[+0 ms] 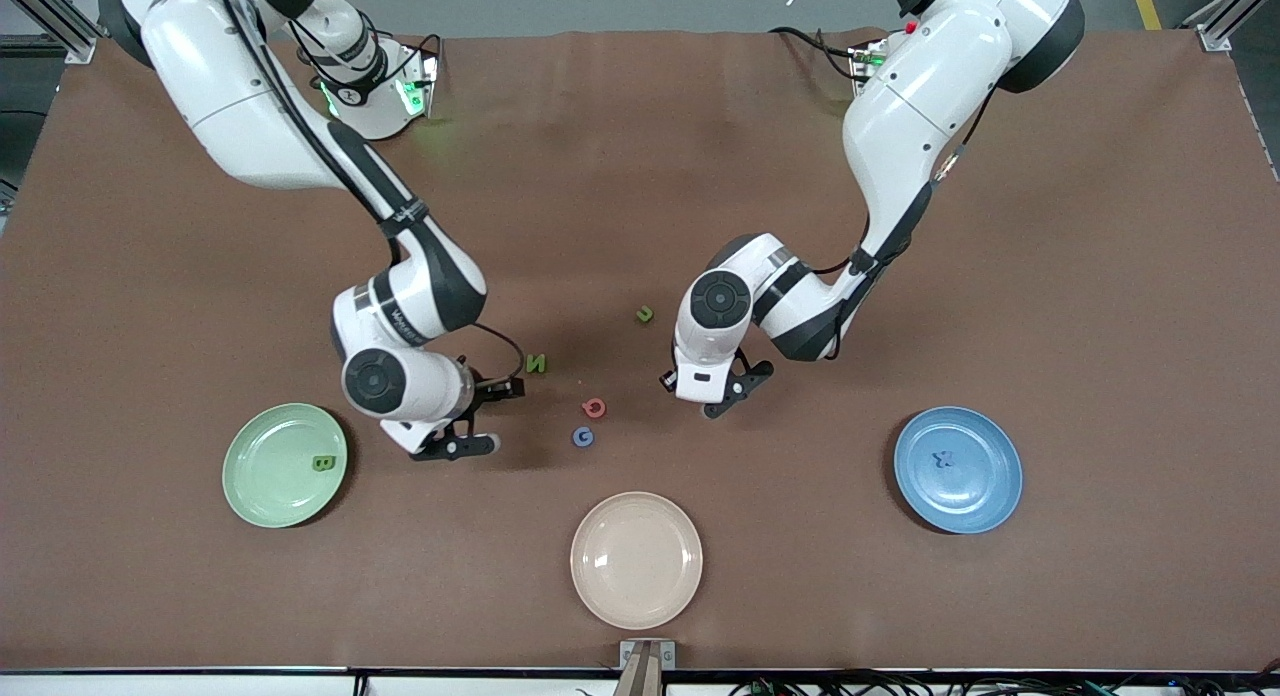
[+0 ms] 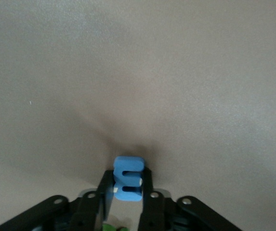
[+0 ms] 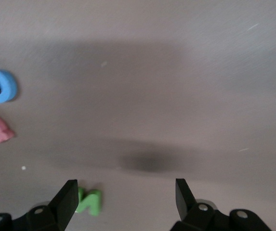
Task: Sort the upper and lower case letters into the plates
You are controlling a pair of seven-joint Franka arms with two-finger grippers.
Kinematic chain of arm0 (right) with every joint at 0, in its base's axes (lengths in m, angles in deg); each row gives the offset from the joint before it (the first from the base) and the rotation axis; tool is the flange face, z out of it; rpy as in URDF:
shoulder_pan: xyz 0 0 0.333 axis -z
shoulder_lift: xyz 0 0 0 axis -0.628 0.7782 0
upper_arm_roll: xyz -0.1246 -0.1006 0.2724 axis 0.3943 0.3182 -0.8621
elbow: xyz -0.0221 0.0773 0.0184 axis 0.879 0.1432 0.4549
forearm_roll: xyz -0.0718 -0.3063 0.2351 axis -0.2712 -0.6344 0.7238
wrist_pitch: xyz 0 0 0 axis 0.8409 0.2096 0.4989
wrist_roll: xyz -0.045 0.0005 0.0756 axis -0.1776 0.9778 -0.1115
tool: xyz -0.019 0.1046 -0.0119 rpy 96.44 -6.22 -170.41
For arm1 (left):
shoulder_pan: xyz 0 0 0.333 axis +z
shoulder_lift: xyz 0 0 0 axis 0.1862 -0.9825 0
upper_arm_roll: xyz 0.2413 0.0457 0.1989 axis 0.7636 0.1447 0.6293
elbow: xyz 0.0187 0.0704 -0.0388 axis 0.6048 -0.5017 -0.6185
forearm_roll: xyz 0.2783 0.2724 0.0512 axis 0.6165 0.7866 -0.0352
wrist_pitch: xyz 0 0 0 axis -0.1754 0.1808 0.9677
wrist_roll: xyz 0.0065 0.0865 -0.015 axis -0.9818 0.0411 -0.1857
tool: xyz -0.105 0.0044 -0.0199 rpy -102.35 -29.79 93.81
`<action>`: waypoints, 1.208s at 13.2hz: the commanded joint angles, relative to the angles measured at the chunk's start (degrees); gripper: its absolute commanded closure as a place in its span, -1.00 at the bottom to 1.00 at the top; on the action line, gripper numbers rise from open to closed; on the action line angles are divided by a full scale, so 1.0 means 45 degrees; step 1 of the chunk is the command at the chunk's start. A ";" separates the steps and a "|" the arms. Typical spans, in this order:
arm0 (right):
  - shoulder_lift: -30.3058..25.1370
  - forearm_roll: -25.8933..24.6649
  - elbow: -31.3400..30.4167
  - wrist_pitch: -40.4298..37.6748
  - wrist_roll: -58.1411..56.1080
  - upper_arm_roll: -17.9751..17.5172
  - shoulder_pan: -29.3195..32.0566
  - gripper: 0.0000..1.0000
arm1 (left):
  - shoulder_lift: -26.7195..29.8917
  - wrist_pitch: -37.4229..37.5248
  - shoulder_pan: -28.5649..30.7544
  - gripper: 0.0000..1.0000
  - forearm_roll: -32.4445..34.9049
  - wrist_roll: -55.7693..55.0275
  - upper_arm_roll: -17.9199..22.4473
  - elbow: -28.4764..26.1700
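Letters are partly sorted: one lies in each of the green plate [image 1: 262, 476] and blue plate [image 1: 985, 501], five remain loose on the table, a blue letter [image 2: 128, 179] is pinched by the left gripper [image 2: 127, 192], and the right gripper [image 3: 126, 196] is spread empty.

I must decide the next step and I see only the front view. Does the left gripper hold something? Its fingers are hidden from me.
Observer: Yes. In the left wrist view, the left gripper is shut on a small blue foam letter, clamped between its fingers.
Operator: And the right gripper, is it open?
Observer: The right gripper is open and holds nothing; its fingers stand wide apart over the brown table.
Operator: What lies close to it?
Observer: The small green foam letter N lies on the table right beside one finger, untouched.
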 commanded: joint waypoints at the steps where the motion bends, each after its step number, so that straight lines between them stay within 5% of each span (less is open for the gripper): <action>1: -0.0620 0.0192 -0.1308 0.1068 0.1322 0.0002 -0.0728 -0.79 | 0.0090 0.0197 -0.0081 0.89 0.0412 0.0630 0.0363 0.0327; 8: -0.0639 0.0055 -0.1875 0.1246 0.1736 0.0041 -0.1005 -0.69 | 0.1439 0.2345 0.3039 0.93 0.0865 0.4765 0.0598 0.0718; 12: -0.0600 0.0036 -0.1875 0.1246 0.1872 0.0061 -0.1005 -0.12 | 0.1460 0.2561 0.4936 0.87 0.0884 0.8361 0.0598 0.0718; 16: -0.0600 0.0016 -0.1875 0.1246 0.2166 0.0080 -0.1122 0.39 | 0.1245 0.2542 0.6129 0.49 0.0884 1.0941 0.0617 0.0640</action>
